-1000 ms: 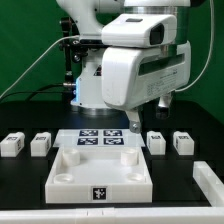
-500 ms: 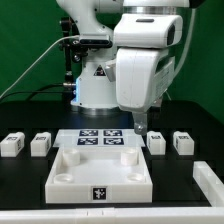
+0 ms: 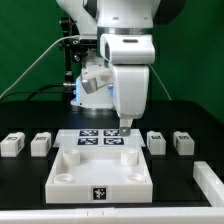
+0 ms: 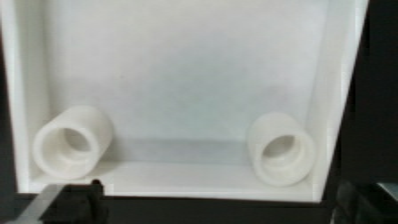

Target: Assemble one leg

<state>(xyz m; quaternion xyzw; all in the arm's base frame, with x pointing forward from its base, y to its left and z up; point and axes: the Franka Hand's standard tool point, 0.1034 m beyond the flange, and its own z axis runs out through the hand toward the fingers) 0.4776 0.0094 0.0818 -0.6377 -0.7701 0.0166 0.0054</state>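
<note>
1. The gripper (image 3: 125, 127) hangs over the white panel's near edge, at 12 o'clock of the white panel (image 3: 100, 175) in the exterior view
2. In the wrist view its fingers (image 4: 71, 203) stand wide apart and hold nothing; two round sockets (image 4: 75, 148) of the panel show
3. The nearest leg (image 3: 156, 143) sits on the table at 4 o'clock of the gripper, apart from it

Exterior view: the jaws cover the two o'clock corner of the marker board (image 3: 95, 140); their gap cannot be judged there. At four o'clock from the white panel (image 3: 100, 172) a white part (image 3: 211, 181) runs off the frame. The wrist view crops the panel; the wide-set fingertips (image 4: 75, 204) are dark blurs.
</note>
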